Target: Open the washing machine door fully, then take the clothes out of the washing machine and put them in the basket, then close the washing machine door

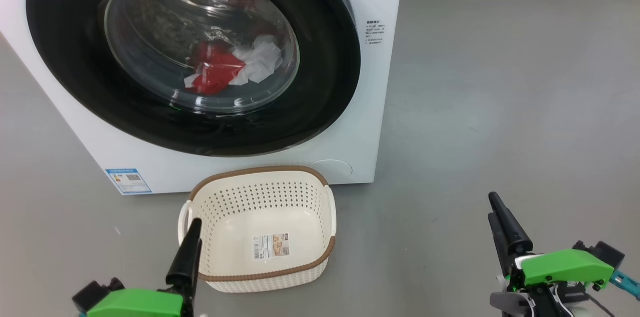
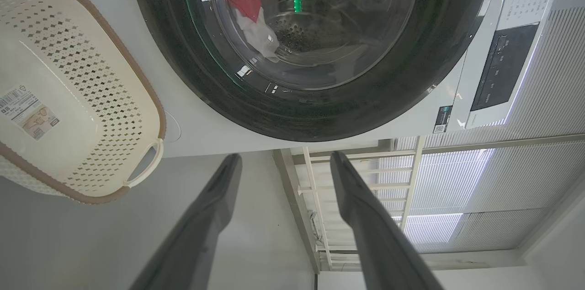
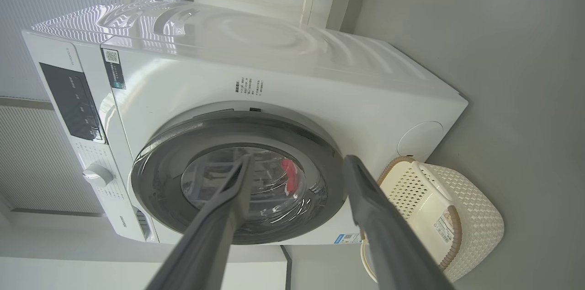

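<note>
Floor (image 1: 500,82) of bare grey, wide and open toward the right of the head view. Washing machine (image 1: 385,107) upon it, white and boxy, at upper left. Washing machine door (image 1: 325,82) shut flush against the front, black rim unbroken: first step not yet begun. Basket (image 1: 260,173) on the floor just before the machine, below the door, nothing inside but a sticker (image 1: 271,247). Clothes (image 1: 220,69), red and white, heaped low in the drum (image 2: 292,29) behind the glass (image 1: 150,22). Left gripper (image 2: 285,156) spread wide, holding nothing, at about door height, well above the basket. Right gripper (image 3: 298,158) likewise wide and bare, well apart on the right.

Likely trouble:
- Slipping off the glossy rim for want of a firm purchase, with no handle made out from here.
- Door swung only partway, then barring the reach into the drum.
- Door's lower rim perhaps passing close over the basket's back rim, enough to knock or shove it; hard to judge from these views.
- Later, loose fabric catching at the opening or trailing over the side of so small a basket.

Room: plenty right of the machine and around the right arm; little between basket and machine front; left fingers well clear of the basket. Hinge side not to be told.
</note>
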### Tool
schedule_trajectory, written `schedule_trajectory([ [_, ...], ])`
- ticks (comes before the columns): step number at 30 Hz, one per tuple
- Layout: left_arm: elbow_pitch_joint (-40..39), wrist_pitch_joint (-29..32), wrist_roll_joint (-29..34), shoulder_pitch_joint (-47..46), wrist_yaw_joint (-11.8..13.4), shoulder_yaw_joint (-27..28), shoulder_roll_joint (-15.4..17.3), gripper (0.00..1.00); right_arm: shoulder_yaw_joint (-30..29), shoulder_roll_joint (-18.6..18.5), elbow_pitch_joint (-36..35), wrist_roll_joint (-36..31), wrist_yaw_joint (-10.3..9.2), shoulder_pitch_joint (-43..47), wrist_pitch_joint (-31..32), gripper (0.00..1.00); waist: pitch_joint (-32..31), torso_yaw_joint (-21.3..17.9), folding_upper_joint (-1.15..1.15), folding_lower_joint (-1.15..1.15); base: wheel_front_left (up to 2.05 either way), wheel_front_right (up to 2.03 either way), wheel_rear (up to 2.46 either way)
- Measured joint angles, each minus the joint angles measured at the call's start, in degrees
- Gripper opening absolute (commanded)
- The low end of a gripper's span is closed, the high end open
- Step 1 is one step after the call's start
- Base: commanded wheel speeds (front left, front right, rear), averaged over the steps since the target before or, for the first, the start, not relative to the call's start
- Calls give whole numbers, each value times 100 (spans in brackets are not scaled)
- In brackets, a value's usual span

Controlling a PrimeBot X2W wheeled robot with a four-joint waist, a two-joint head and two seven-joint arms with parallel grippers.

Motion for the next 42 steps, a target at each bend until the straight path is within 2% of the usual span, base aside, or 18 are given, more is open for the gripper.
schedule_trajectory([
  [13,-45,-201,995,-157,-1,21,-8,100,216,-33,52,-553,0,-216,-231,100,10,-2,0,0,0,0,0],
  [21,-191,-328,1711,-258,8,1,-8,100,237,-29,73,-1205,1,-413,-352,100,21,-14,0,0,0,0,0],
  [31,-237,-502,2755,-410,192,-155,-7,100,269,-20,116,-2031,1,-597,-511,100,15,-32,0,0,0,0,0],
  [42,-266,-682,3891,-563,254,-264,-3,100,265,-19,127,-3007,2,-760,-703,100,35,-25,0,0,0,0,0],
])
